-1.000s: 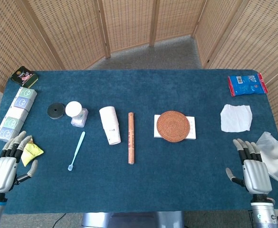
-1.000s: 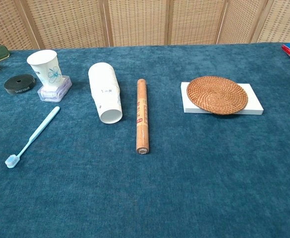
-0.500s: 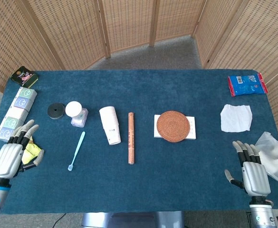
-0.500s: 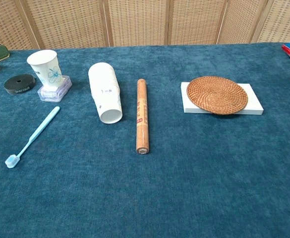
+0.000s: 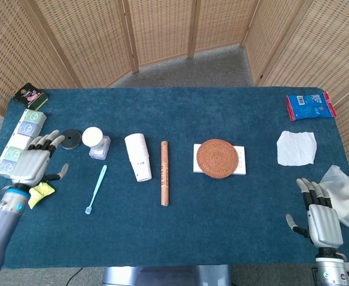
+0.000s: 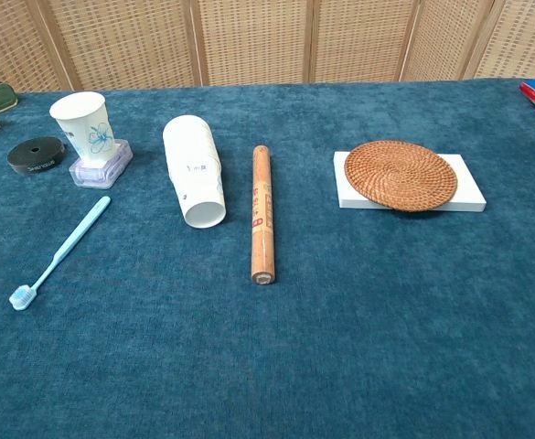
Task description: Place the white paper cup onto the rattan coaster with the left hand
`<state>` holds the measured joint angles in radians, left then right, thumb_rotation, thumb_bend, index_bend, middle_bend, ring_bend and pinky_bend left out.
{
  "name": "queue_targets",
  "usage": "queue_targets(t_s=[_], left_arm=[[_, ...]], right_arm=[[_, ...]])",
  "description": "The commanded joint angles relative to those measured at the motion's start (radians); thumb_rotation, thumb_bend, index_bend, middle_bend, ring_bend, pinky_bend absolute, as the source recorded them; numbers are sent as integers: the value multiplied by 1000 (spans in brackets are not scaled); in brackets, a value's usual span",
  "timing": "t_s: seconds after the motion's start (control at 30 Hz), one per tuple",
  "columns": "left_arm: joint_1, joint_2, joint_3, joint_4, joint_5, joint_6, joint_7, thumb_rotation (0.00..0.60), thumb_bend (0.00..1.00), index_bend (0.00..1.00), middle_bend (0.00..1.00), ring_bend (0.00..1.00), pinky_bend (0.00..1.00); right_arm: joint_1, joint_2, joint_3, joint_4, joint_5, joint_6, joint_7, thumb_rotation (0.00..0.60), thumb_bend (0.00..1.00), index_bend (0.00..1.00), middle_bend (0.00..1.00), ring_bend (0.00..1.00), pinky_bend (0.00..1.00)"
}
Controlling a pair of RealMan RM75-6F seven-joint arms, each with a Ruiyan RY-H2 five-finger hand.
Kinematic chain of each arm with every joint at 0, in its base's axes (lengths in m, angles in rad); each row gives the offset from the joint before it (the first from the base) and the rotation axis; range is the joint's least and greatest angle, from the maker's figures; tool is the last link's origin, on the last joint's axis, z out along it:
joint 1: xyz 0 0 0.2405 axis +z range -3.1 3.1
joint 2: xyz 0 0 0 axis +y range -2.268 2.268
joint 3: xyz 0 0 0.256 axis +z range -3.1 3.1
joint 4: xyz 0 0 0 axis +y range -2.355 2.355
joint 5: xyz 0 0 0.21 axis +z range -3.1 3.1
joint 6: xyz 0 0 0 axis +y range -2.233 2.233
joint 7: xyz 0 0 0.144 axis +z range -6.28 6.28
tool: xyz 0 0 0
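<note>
Advancing toward the white paper cup [image 5: 93,137] on its clear holder, the left robot hand [image 5: 36,164] has come lower, empty, fingers spread; grasp pending.

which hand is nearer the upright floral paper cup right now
Left. The left hand hovers open just left of the floral paper cup, near the black disc. The right hand hovers at the table's near right corner.

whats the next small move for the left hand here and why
Probably carry the left hand rightward toward the upright white paper cup. The hand is open, holds nothing and hovers near the table's left edge, short of the cup. The rattan coaster lies bare on its white slab, so the grasp seems to come first.
</note>
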<state>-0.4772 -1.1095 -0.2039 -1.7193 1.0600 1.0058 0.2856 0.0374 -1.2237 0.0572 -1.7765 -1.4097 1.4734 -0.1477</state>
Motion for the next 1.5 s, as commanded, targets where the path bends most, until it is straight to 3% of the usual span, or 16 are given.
queue_targets(t_s=[0.03, 0.2, 0.4, 0.6, 1.0, 1.07, 1.2, 1.37, 1.5], left_arm=[[-94, -68, -42, 98, -112, -68, 72, 344, 467, 0, 0, 0, 0], [-173, -130, -52, 198, -217, -156, 85, 354, 465, 0, 0, 0, 0], [-232, -190, -51, 298, -270, -207, 74, 354, 440, 0, 0, 0, 0], [-253, -216, -46, 330, -236, -271, -12, 353, 412, 0, 0, 0, 0], [-270, -261, -31, 403, -186, -283, -102, 355, 402, 0, 0, 0, 5], [-270, -273, -32, 421, -166, -273, -120, 361, 402, 0, 0, 0, 39], [-273, -298, -28, 461, -131, -266, -151, 433, 402, 0, 0, 0, 173], [-277, -314, -31, 488, -110, -278, -197, 444, 401, 0, 0, 0, 275], [-277, -333, -34, 513, -77, -261, -231, 502, 402, 93, 1, 66, 385]], right_arm=[[-2, 3, 3, 2, 9, -2, 11, 600, 354, 32, 0, 0, 0], [1, -3, 7, 11, 22, -12, 18, 600, 352, 31, 0, 0, 0], [6, -1, 16, 14, 35, -22, 21, 600, 354, 32, 0, 0, 0], [8, -2, 18, 18, 40, -27, 31, 600, 353, 32, 0, 0, 0], [0, 6, 15, 20, 39, -21, 42, 600, 354, 32, 0, 0, 0], [-2, 7, 15, 19, 39, -17, 42, 600, 354, 32, 0, 0, 0], [-7, 11, 12, 22, 41, -15, 50, 600, 354, 32, 0, 0, 0], [-12, 15, 9, 30, 44, -18, 65, 600, 354, 33, 0, 0, 0], [-15, 17, 9, 34, 44, -17, 74, 600, 353, 33, 0, 0, 0]])
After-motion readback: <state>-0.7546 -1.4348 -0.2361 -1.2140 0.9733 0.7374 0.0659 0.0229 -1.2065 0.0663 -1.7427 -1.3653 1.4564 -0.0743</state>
